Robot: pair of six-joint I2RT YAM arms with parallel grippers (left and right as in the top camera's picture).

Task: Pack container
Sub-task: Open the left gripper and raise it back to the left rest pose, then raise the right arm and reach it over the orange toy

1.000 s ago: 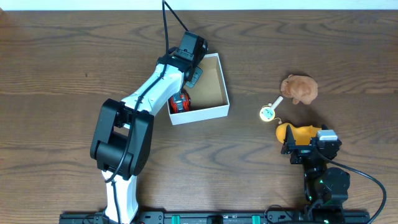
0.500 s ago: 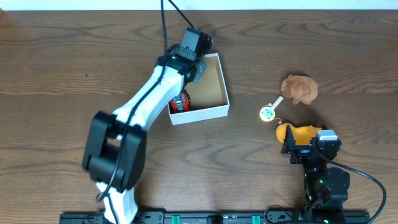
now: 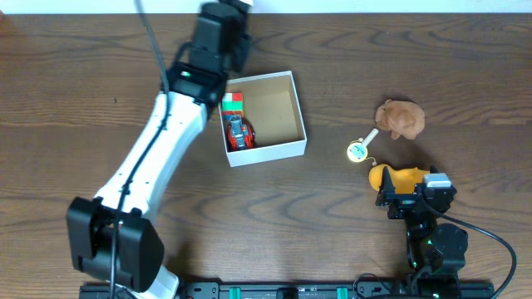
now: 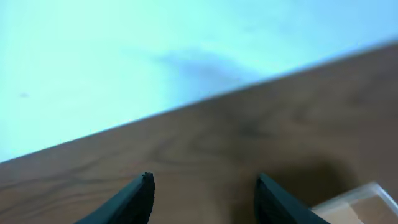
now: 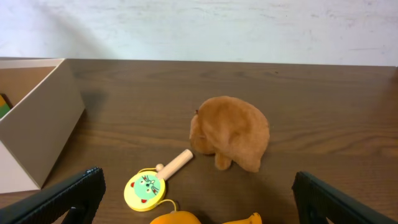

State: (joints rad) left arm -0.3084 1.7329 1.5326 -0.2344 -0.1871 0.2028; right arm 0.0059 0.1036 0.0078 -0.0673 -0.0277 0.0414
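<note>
The white container (image 3: 268, 153) stands at the table's middle, tan inside, with a red toy car (image 3: 238, 133) and a green block (image 3: 232, 101) along its left wall. My left gripper (image 4: 204, 200) is raised behind the container's far left corner, open, with only bare table between its fingers. A corner of the container (image 4: 362, 204) shows at the lower right of the left wrist view. My right gripper (image 5: 199, 208) rests wide open at the near right, over a yellow-orange toy (image 3: 392, 177). Ahead of it lie a yellow cat-face rattle (image 5: 146, 188) and a brown plush (image 5: 231, 132).
The rattle (image 3: 358, 149) and brown plush (image 3: 400, 118) lie on the wood table right of the container. The container's side wall (image 5: 37, 124) stands at the left of the right wrist view. A pale wall runs behind the table's far edge (image 4: 186, 106).
My left arm has lifted out of the container and swung back and left, and its jaws have opened. The red toy car lies uncovered inside. The right arm has not moved.
</note>
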